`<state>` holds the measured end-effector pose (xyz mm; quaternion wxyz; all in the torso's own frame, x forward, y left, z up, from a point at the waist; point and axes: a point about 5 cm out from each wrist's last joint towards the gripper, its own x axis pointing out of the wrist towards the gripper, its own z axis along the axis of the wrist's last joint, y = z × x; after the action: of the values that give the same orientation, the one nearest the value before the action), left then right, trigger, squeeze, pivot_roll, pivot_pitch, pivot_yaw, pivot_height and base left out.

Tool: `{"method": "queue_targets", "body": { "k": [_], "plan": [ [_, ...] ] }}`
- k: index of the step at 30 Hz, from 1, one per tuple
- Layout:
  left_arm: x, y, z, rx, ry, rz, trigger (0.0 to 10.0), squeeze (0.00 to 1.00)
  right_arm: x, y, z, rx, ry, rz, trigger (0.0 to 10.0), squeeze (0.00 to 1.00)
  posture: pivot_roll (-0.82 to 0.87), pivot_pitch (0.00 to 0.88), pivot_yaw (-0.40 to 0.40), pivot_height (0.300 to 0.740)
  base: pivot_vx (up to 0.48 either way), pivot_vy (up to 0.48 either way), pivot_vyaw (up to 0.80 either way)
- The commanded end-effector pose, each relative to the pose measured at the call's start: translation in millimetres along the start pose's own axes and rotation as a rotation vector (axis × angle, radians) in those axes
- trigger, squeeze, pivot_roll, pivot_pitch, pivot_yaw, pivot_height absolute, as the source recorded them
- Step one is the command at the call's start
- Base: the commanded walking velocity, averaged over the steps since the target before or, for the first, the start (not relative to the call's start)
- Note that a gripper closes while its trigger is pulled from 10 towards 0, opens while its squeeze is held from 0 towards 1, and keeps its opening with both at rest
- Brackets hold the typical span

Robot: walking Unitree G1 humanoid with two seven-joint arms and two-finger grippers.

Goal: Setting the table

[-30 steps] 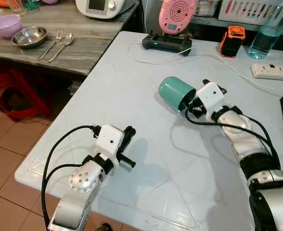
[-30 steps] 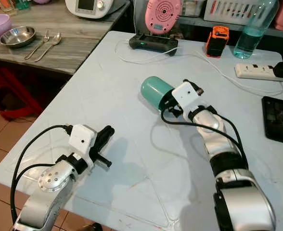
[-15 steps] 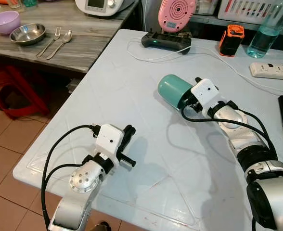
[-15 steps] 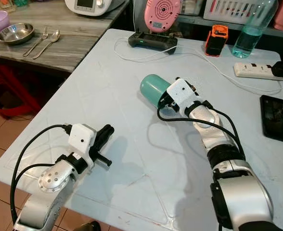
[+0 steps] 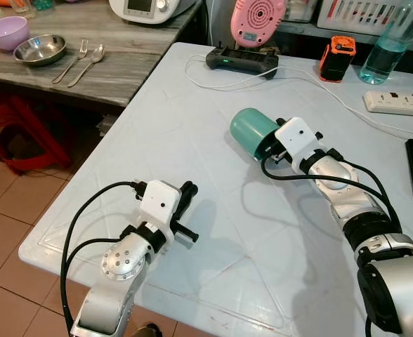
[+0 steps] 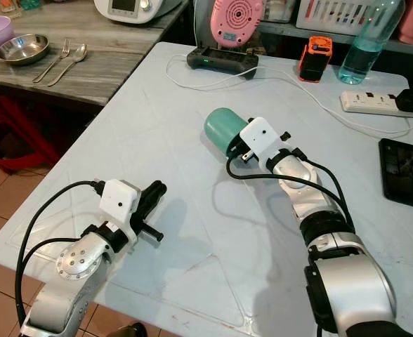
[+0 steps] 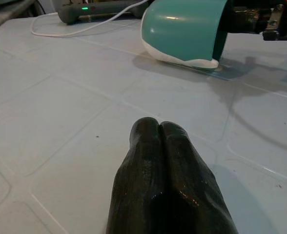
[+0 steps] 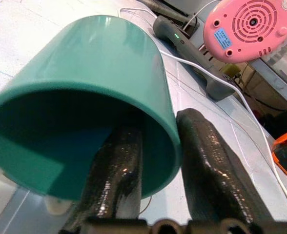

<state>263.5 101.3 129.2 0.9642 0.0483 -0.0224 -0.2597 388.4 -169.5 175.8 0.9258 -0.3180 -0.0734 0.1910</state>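
White surface (image 5: 192, 126) | my right tool (image 8: 153, 146) pinches teal cup (image 5: 252, 133) wall, 1 finger inside | cup on its side, base away from wrist | left tool (image 7: 168, 141) clenched, empty, near edge.

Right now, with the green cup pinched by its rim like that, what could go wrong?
The right gripper holds the green cup only by its rim, one finger inside and one outside, with the cup on its side. It might twist or slip as it is turned upright. The white cable and the black controller lie just beyond it, so a wide swing could snag them. The left gripper rests shut near the table edge and could not catch it.
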Motion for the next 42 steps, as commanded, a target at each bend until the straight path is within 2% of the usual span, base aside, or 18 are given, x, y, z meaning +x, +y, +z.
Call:
{"method": "queue_targets", "body": {
  "k": [1,9,22,26,32,36,37,38,42],
  "plan": [
    [0.0,0.3,-0.2,0.010,0.000,0.001,10.0,0.00,1.6,-0.9,1.8,-0.005,-0.004,0.004,0.0,0.00,0.00,0.177,0.005,0.740,0.000,0.000,0.00],
    [0.6,0.9,0.1,0.012,-0.001,0.003,10.0,0.00,1.2,-1.0,0.8,0.004,0.000,0.002,0.0,0.00,0.00,0.177,0.003,0.740,0.000,0.000,0.00],
    [6.8,4.3,1.9,0.034,-0.018,0.017,10.0,0.00,-0.4,-9.6,6.0,0.107,-0.028,-0.008,0.0,0.00,-0.02,0.151,0.003,0.740,0.000,0.000,0.00],
    [8.8,11.0,5.7,0.084,-0.044,0.037,10.0,0.00,-0.4,-7.0,13.2,0.122,-0.060,0.068,0.0,0.00,-0.02,0.142,0.007,0.740,0.000,0.000,0.00],
    [11.2,27.2,9.5,0.141,-0.068,0.141,10.0,0.00,-0.7,0.4,29.0,0.134,-0.113,0.174,0.0,0.00,-0.03,0.128,0.006,0.740,0.000,0.000,0.00],
    [12.1,40.7,11.6,0.196,-0.083,0.242,10.0,0.00,-11.4,15.3,39.7,0.149,-0.141,0.312,0.0,0.00,-0.04,0.117,0.005,0.740,0.000,0.000,0.00],
    [12.1,40.7,11.6,0.196,-0.083,0.242,10.0,0.00,-11.4,15.3,39.7,0.149,-0.141,0.312,0.0,0.00,-0.04,0.117,0.005,0.740,0.000,0.000,0.00],
    [12.7,43.3,10.8,0.206,-0.086,0.251,10.0,0.00,-18.2,19.7,42.0,0.152,-0.136,0.370,0.0,0.00,-0.04,0.114,0.006,0.740,0.000,0.000,0.00],
    [13.7,45.0,10.1,0.225,-0.092,0.251,10.0,0.00,-29.0,22.2,44.1,0.143,-0.111,0.461,0.0,0.00,-0.05,0.103,0.011,0.740,0.000,0.000,0.00]
  ]
}}
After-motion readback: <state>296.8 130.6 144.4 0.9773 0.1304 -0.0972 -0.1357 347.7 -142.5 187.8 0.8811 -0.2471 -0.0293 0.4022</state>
